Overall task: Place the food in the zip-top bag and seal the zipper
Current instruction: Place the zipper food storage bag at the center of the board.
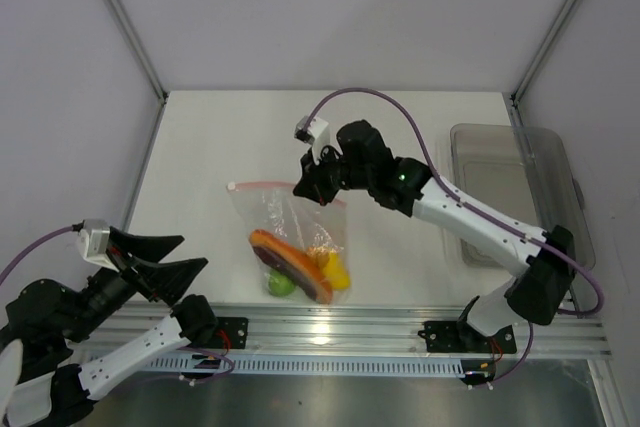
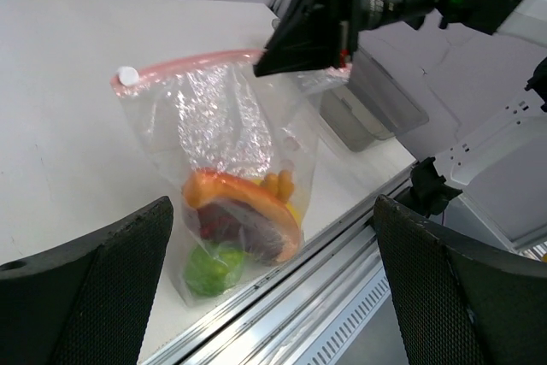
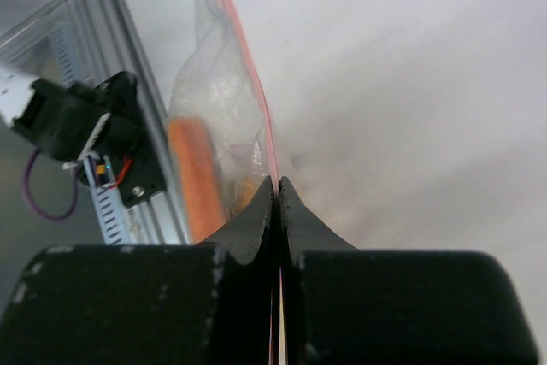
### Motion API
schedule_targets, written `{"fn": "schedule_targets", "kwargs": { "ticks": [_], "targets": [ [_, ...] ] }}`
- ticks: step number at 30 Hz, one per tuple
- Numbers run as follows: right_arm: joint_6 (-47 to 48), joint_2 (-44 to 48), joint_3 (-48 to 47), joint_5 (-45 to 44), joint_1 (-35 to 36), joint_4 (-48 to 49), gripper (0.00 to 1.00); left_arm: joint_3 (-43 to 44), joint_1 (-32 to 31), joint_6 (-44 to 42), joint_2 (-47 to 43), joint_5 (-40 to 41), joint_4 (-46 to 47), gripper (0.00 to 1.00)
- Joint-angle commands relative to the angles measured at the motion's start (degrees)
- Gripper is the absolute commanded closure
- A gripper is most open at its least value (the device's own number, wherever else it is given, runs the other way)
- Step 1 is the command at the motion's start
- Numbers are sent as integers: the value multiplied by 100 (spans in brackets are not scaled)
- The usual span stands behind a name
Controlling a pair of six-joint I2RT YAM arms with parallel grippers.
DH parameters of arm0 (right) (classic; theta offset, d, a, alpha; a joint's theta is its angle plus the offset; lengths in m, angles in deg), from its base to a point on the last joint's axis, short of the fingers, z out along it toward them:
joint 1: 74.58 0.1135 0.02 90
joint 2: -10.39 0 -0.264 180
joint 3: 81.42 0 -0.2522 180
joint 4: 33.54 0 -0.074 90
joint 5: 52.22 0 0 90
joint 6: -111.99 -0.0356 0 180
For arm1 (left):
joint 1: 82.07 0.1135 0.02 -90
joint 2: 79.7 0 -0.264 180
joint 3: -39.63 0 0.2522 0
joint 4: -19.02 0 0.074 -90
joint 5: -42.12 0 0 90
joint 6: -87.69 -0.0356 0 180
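Observation:
The clear zip-top bag (image 1: 285, 222) hangs from my right gripper over the white table with the food inside: a green lime (image 1: 280, 284), a yellow piece (image 1: 337, 273) and an orange and reddish-brown slice (image 1: 293, 263). Its pink-red zipper (image 1: 262, 186) runs along the top edge. My right gripper (image 1: 318, 190) is shut on the zipper near its right end; the right wrist view shows the strip (image 3: 254, 74) running out from between the closed fingertips. My left gripper (image 1: 190, 277) is open and empty, left of the bag near the front edge. The left wrist view shows the bag (image 2: 231, 185) and lime (image 2: 209, 269).
A rigid grey-clear tray (image 1: 515, 187) stands at the right of the table. An aluminium rail (image 1: 400, 327) runs along the near edge. White walls close in the back and sides.

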Motion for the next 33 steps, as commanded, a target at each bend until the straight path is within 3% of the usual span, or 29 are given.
{"fn": "schedule_targets", "kwargs": {
  "ticks": [1,10,18,21,30,33],
  "targets": [
    [209,-496,-530,638,-521,497,100,-100,12,-36,87,5,-12,0],
    [614,-2289,-1646,1491,-1514,638,100,-636,21,-176,-27,-485,329,0],
    [773,-4801,-3981,1931,-1884,-20,100,-1024,12,-71,-116,-206,576,0],
    [528,-5348,-4406,1966,-1963,-13,100,-988,12,-27,77,-231,716,0],
    [25,-5930,-4311,2195,-2025,568,96,-1173,12,-89,482,-231,1015,0],
    [25,-5991,-4241,2107,-2042,629,82,-1226,12,-54,500,-223,1050,0]
  ]
}}
